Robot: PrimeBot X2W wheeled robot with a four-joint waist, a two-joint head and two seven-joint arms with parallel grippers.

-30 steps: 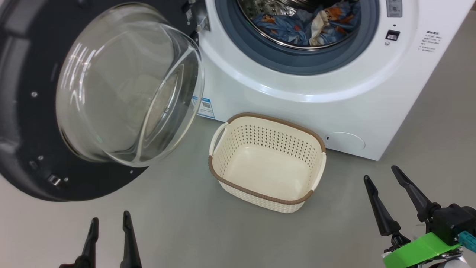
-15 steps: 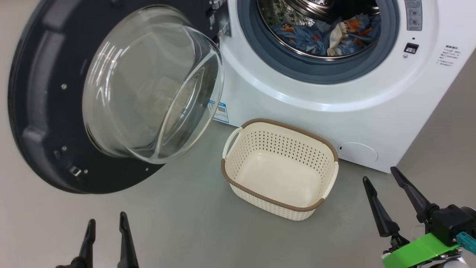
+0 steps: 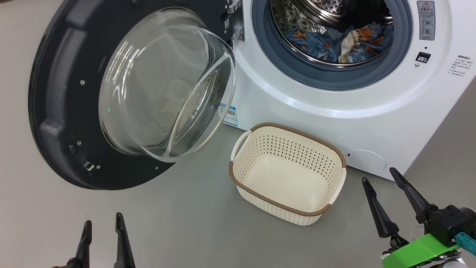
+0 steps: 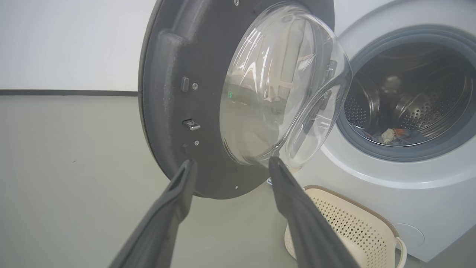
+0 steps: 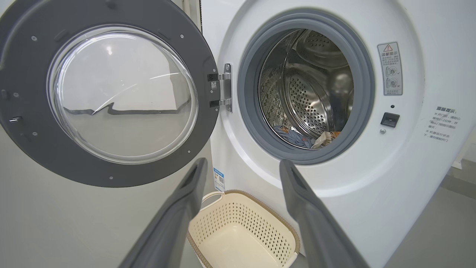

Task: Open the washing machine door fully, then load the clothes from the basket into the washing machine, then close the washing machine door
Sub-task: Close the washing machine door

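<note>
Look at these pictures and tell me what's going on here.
A two-armed robot is doing laundry. The washing machine door stands wide open, the clothes lie inside the washing machine, and the basket on the floor is empty. The left gripper and right gripper are open, holding nothing. Closing the door is what remains.

Tapered black jaws, green wrist bracket [image 3: 420, 250]

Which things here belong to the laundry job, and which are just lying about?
Job: washing machine; washing machine door, open; clothes, inside the machine; basket, empty.
Just there, fixed to the machine's front: blue label sticker; round cover; warning label.
</note>
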